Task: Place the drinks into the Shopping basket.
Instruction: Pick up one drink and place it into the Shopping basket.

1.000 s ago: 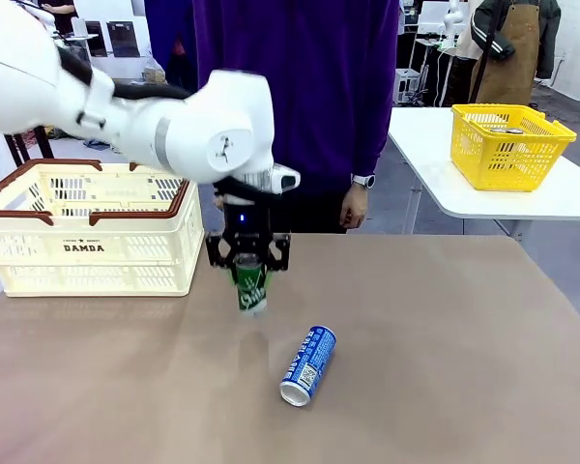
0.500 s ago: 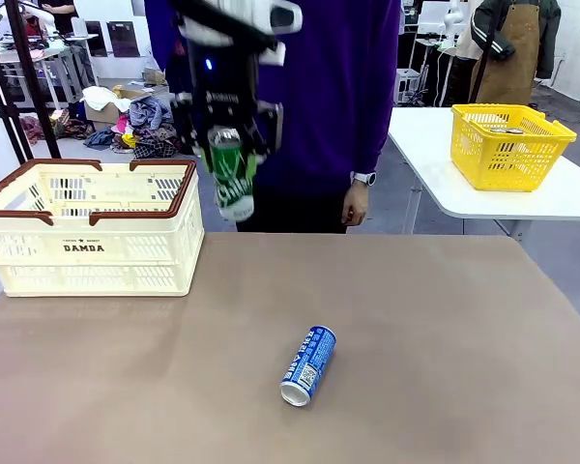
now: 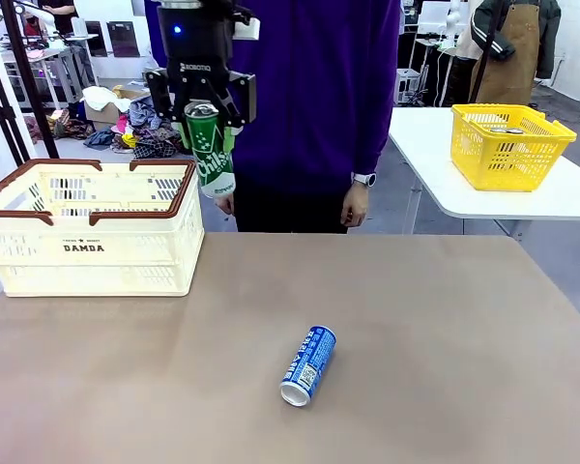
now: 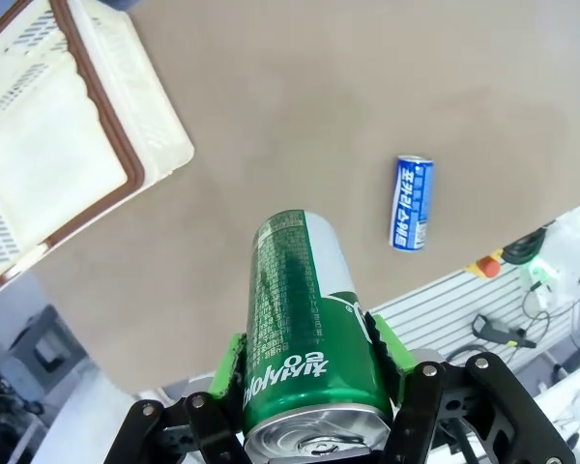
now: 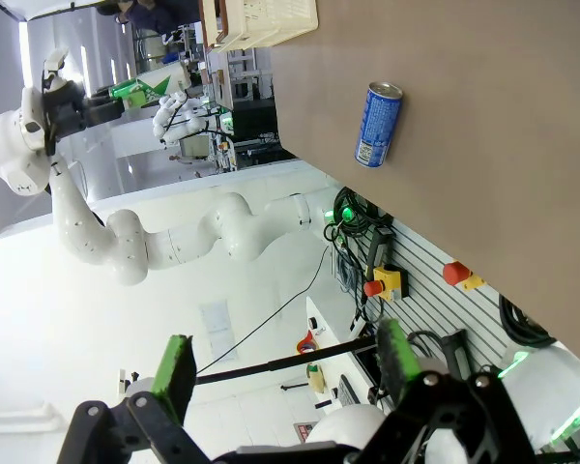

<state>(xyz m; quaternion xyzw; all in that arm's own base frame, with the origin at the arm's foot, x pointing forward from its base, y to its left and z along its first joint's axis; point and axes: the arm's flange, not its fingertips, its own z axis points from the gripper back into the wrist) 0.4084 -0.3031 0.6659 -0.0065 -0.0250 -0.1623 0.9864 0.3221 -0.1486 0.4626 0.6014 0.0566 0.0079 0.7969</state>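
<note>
My left gripper (image 3: 204,124) hangs high above the table's far left side, shut on a green can (image 3: 211,155) with white lettering, silver top up. In the left wrist view the same green can (image 4: 304,338) sits between the green pads (image 4: 227,365). It hangs just right of the Shopping basket (image 3: 87,261), cream with a brown rim, whose corner (image 4: 126,68) lies below. A blue and white can (image 3: 308,364) lies on its side mid-table, also below as the blue can (image 4: 412,203). My right gripper (image 5: 285,372) stands open, far from the blue can (image 5: 378,123).
A person in a purple top stands at the far edge, hands hanging down. A yellow mesh basket (image 3: 507,143) sits on a white side table at the right. The brown table (image 3: 445,319) is bare around the blue can.
My left gripper has lifted the green can from the table surface, up and to the left toward the basket's right end. The blue can has not moved.
</note>
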